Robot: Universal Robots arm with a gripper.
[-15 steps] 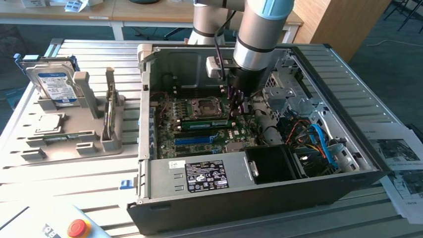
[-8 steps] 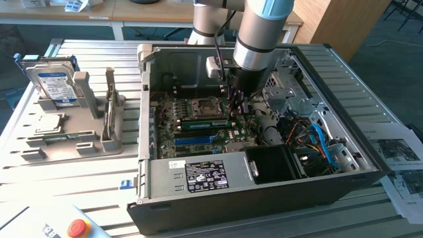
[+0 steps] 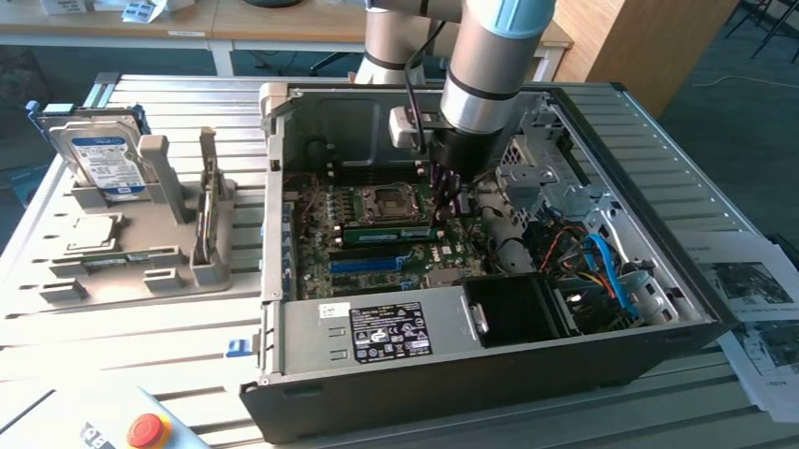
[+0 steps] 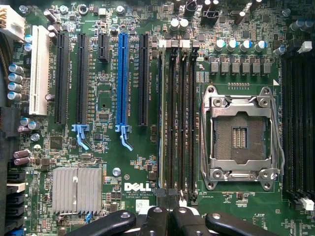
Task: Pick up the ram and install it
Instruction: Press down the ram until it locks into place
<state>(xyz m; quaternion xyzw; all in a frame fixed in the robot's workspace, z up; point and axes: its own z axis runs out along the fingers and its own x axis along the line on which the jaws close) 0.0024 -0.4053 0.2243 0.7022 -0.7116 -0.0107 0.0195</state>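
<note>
Green ram (image 3: 384, 234) seated in slot beside CPU socket (image 3: 378, 200); gripper (image 3: 447, 198) above it, fingers together, empty.

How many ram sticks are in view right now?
1. The ram lies on the motherboard beside the CPU socket, close to the gripper. Others could be hidden behind the arm.

The exterior view looks down from high and back onto the open computer case (image 3: 500, 374). The wrist view faces straight down, close over the motherboard (image 4: 108, 98); both views share it.
</note>
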